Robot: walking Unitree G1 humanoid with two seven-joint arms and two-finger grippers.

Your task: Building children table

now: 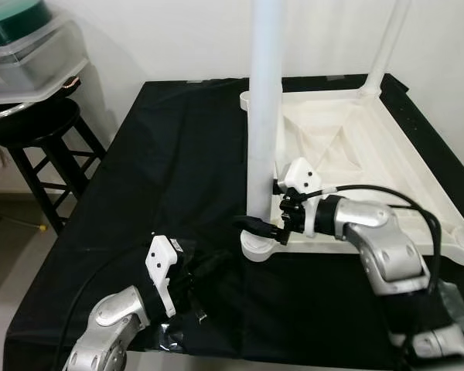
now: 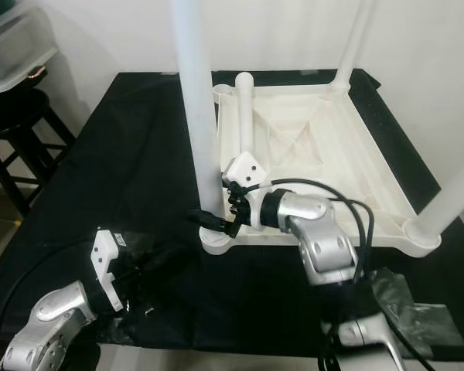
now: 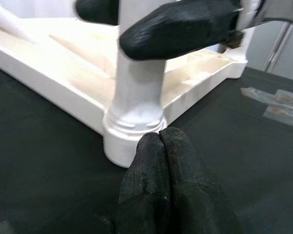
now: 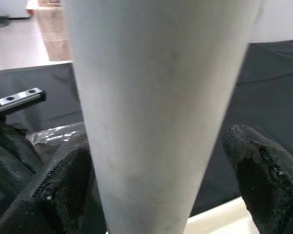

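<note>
the white moulded-plastic table top (image 2: 309, 154) lies upside down on the black-draped work surface (image 1: 170, 193), stiff and probably light. its round white plastic leg (image 2: 197, 116) stands upright in the near-left corner socket, long axis vertical, smooth, best held low. my right gripper (image 2: 216, 219) straddles its base, fingers apart; my left gripper (image 3: 161, 161) rests clenched, empty.

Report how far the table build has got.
Done: legs stand in at least three corners of the upturned white tabletop. In hand: the right gripper straddles the near-left leg above its socket; the left gripper, shut, rests nearby. Left: whether it is fully seated is unclear.
</note>
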